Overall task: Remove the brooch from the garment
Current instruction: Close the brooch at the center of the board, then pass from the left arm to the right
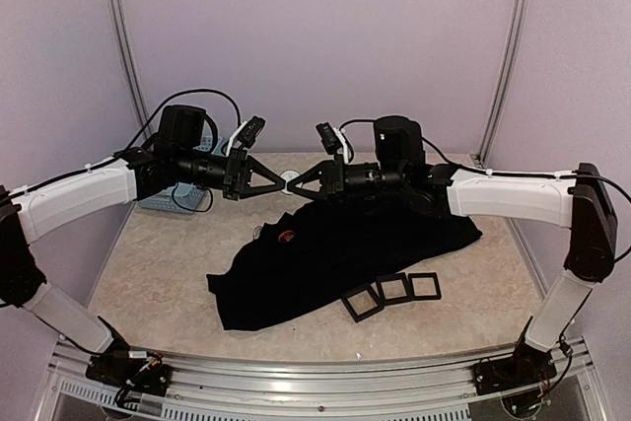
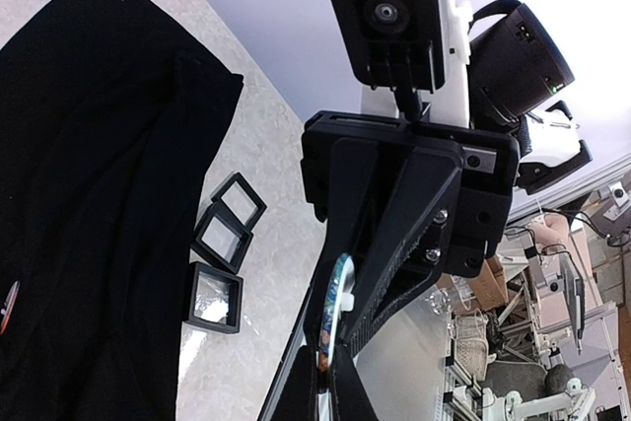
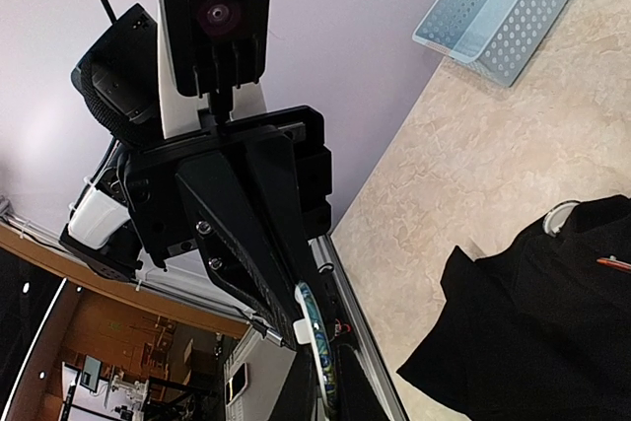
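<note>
Above the floppy black fabric garment [image 1: 345, 253], left end effector [image 1: 281, 180] and right end effector [image 1: 297, 182] both clamped the round white brooch [image 1: 289, 180], probably for a handover.

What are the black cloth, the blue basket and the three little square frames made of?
Garment: soft matte fabric, by its limp folds. Basket: probably rigid plastic, light blue, walls punched with even round holes. Frames: seemingly hard black plastic with a clear glossy pane; one catches a glare.
</note>
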Motion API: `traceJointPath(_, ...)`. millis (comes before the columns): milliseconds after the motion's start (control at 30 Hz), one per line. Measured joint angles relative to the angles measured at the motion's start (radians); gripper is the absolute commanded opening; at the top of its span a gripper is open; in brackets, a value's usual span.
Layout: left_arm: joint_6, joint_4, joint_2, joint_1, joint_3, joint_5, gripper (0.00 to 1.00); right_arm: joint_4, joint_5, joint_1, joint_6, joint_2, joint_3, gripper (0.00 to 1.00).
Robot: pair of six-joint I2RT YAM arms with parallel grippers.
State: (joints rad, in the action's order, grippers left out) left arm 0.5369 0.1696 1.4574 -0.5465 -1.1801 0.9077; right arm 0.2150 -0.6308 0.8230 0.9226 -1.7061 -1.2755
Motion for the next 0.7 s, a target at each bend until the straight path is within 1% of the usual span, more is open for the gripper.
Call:
traceJointPath(200,0.006,-0.006,-0.007,-0.002,0.01,-0.007,0.0,0.027,0.006,0.002,0.023,0.005,0.021,0.06)
traceJointPath(333,0.013,-0.014,-0.007,-0.002,0.017,-0.002,0.0,0.058,0.001,0.002,0.028,0.006,0.036,0.12)
traceJointPath(367,0.014,-0.015,-0.007,-0.002,0.017,0.002,0.0,0.069,-0.002,0.002,0.026,0.006,0.039,0.15)
traceJointPath(433,0.016,-0.011,-0.01,0.001,0.017,0.009,0.0,0.082,-0.011,0.0,0.016,0.006,0.047,0.24)
traceJointPath(533,0.017,0.002,-0.039,0.044,0.021,0.03,0.0,0.084,-0.023,-0.045,-0.005,0.014,0.067,0.36)
traceJointPath(700,0.017,0.001,-0.068,0.061,0.021,0.063,0.0,0.083,-0.039,-0.096,-0.038,0.023,0.071,0.47)
